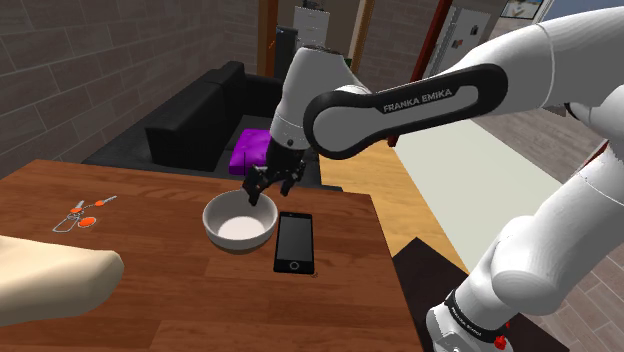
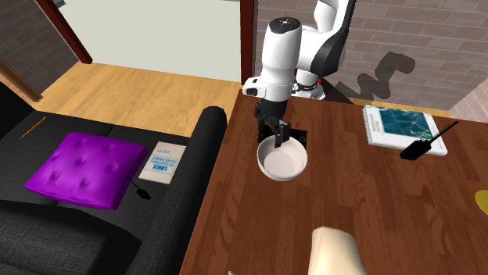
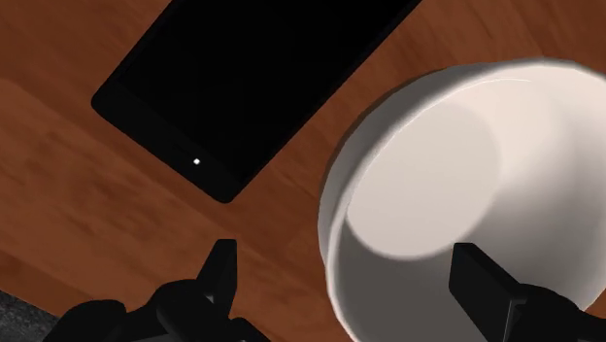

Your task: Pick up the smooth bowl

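The smooth white bowl (image 1: 240, 223) stands upright on the brown wooden table (image 1: 150, 285). My black gripper (image 1: 263, 187) hangs open just above the bowl's far rim. From across the table, the gripper (image 2: 278, 134) points down at the bowl (image 2: 283, 162) on its stand-side edge. In the wrist view the bowl (image 3: 466, 185) lies under the gripper (image 3: 354, 282). One finger (image 3: 221, 274) stands outside the rim over bare wood and the other finger (image 3: 486, 284) stands over the bowl's hollow. Neither finger touches the bowl.
A black phone (image 1: 293, 242) lies flat beside the bowl, also seen as a phone (image 3: 252, 78) from the wrist. A bunch of keys and a cream rounded object (image 1: 55, 282) lie at the shoulder view's left. A book (image 2: 399, 125) and a black handset (image 2: 426, 144) lie further along. A dark sofa with a purple cushion (image 2: 82, 168) borders the table.
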Robot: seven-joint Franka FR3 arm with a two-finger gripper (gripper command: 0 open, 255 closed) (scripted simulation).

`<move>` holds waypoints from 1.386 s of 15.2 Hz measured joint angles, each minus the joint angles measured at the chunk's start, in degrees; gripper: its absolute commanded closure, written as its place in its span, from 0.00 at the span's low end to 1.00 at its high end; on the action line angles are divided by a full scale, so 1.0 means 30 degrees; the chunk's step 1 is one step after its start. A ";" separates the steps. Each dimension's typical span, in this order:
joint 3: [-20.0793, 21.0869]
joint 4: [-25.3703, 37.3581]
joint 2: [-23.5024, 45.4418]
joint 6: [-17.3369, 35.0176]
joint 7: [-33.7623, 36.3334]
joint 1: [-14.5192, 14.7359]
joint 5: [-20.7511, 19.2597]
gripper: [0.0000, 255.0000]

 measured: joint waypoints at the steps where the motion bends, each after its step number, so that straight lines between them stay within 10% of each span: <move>1: 0.0049 -0.0014 0.0228 0.0242 0.0094 0.0012 -0.0088 0.00; 6: 0.0168 -0.0692 0.0839 0.1506 0.0229 0.0057 -0.0287 0.00; 7: 0.0160 -0.0760 0.0859 0.1589 0.0202 0.0049 -0.0285 1.00; 21: 0.0095 -0.0380 0.0498 0.0876 0.0117 0.0020 -0.0149 1.00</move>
